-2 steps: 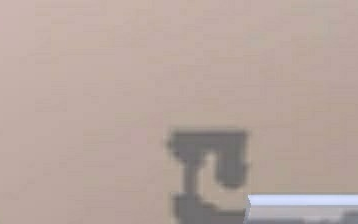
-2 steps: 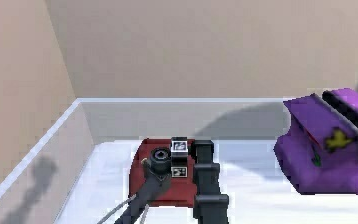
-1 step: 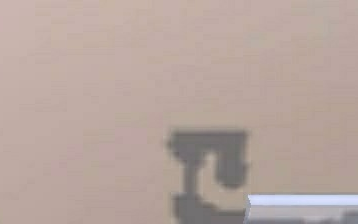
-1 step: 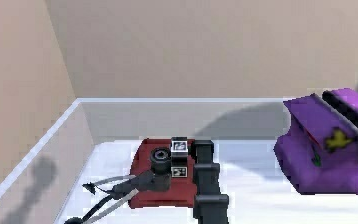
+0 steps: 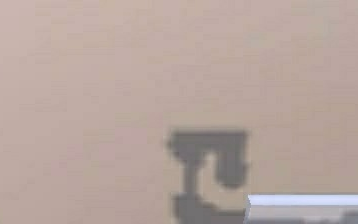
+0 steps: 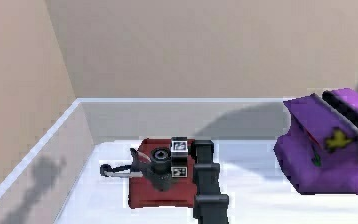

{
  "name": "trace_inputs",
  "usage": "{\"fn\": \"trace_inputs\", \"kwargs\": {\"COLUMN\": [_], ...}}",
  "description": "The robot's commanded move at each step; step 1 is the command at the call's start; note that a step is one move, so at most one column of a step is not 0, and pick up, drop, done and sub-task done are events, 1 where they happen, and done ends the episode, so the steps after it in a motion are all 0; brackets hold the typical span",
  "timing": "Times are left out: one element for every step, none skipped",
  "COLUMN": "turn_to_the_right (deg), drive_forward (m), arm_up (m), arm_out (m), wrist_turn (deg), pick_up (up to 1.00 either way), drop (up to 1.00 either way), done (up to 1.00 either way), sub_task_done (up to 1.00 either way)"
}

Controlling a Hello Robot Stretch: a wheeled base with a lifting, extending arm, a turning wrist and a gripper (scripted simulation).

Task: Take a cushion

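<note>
- Red pad (image 6: 145,192), flat and square, lies right under the jaws on the white top (image 6: 257,180). I'd guess that's the cushion.
- No way to tell if the jaws are apart or together. The gripper (image 6: 129,165) holds nothing, with the pad lying on the top under it.
- My read on progress: the reach isn't done yet and neither is the lift. The pad sits flat on the top, so it's not taken yet.
- Bare white top lies all round the pad, so there's plenty of room.
- Purple thing (image 6: 322,135) sits well apart from the jaws, on the other side of the arm (image 6: 212,200).
- Raised rim (image 6: 177,100) runs beyond the jaws, with the wall (image 6: 187,50) behind it. Straight up looks like the safest way out.
</note>
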Motion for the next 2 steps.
{"fn": "trace_inputs", "kwargs": {"turn_to_the_right": [0.0, 0.0], "drive_forward": [0.00, 0.00], "arm_up": [0.00, -0.30], "arm_out": [0.00, 0.00], "wrist_turn": [36.0, 0.0], "pick_up": [0.00, 0.00], "drop": [0.00, 0.00], "done": [0.00, 0.00], "sub_task_done": [0.00, 0.00]}}
